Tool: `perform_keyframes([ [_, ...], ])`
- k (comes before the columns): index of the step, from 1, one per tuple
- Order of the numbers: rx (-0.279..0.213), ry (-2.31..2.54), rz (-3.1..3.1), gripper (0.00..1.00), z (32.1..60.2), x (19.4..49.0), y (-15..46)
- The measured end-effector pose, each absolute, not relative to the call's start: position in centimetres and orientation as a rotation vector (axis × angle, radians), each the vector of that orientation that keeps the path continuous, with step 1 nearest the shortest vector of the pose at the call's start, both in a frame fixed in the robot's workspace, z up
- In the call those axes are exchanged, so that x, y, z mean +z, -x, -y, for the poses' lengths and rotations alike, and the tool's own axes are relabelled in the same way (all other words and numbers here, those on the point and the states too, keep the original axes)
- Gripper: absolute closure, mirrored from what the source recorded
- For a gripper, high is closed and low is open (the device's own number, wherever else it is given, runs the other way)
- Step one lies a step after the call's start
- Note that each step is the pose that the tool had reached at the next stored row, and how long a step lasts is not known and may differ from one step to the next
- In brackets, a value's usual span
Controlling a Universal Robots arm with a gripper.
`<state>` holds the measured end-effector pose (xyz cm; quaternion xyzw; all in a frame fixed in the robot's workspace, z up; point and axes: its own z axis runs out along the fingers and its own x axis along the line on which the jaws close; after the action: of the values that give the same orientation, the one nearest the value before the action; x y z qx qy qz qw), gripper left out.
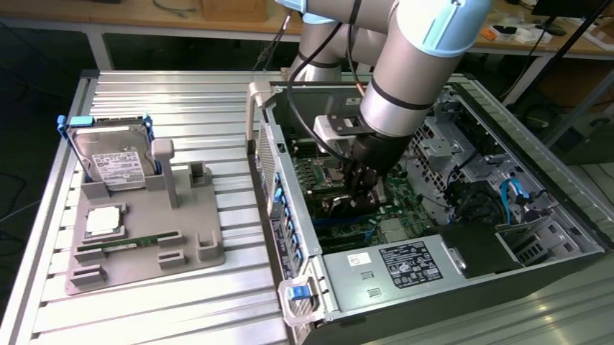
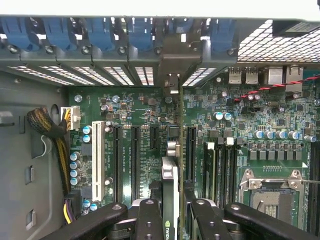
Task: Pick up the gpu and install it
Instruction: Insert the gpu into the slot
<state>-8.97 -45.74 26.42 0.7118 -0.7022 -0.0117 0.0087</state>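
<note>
My gripper (image 1: pixel 362 188) reaches down into the open computer case (image 1: pixel 287 237), over the green motherboard (image 2: pixel 140 107). It is shut on the gpu (image 2: pixel 170 176), seen edge-on in the wrist view as a thin dark card running between my two black fingers (image 2: pixel 150 220). The card stands upright over the black expansion slots (image 2: pixel 190 152), lined up along them. Its metal end bracket (image 2: pixel 172 60) sits at the case's rear slot openings, between the blue latches (image 2: pixel 137 35). In the exterior view the gpu (image 1: pixel 338 208) shows as a dark piece under the fingers, low over the board.
A grey holder (image 1: pixel 144 267) on the exterior view's left carries a hard drive (image 1: pixel 115 164), a processor chip (image 1: pixel 103 221) and a green memory stick (image 1: pixel 129 246). Inside the case are a power supply (image 1: pixel 405 262), a braided cable bundle (image 2: pixel 50 131), a white slot (image 2: pixel 98 160) and an open processor socket (image 2: pixel 272 194).
</note>
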Motion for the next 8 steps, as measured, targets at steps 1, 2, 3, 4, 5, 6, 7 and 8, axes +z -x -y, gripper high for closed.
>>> perform_keyframes([
  [1, -0.037, -2.224, 2.194, 0.73, 45.74, 26.42, 8.97],
  [2, -0.037, -2.224, 2.194, 0.73, 45.74, 26.42, 8.97],
  [3, -0.037, -2.224, 2.194, 0.73, 45.74, 26.42, 8.97],
  [4, -0.037, -2.224, 2.194, 0.73, 45.74, 26.42, 8.97],
  [5, -0.037, -2.224, 2.194, 0.73, 45.75, 26.42, 8.97],
  [6, -0.037, -2.224, 2.194, 0.73, 45.75, 26.42, 8.97],
  [7, -0.037, -2.224, 2.194, 0.73, 45.75, 26.42, 8.99],
  [8, -0.036, -2.224, 2.194, 0.73, 45.75, 26.42, 9.04],
])
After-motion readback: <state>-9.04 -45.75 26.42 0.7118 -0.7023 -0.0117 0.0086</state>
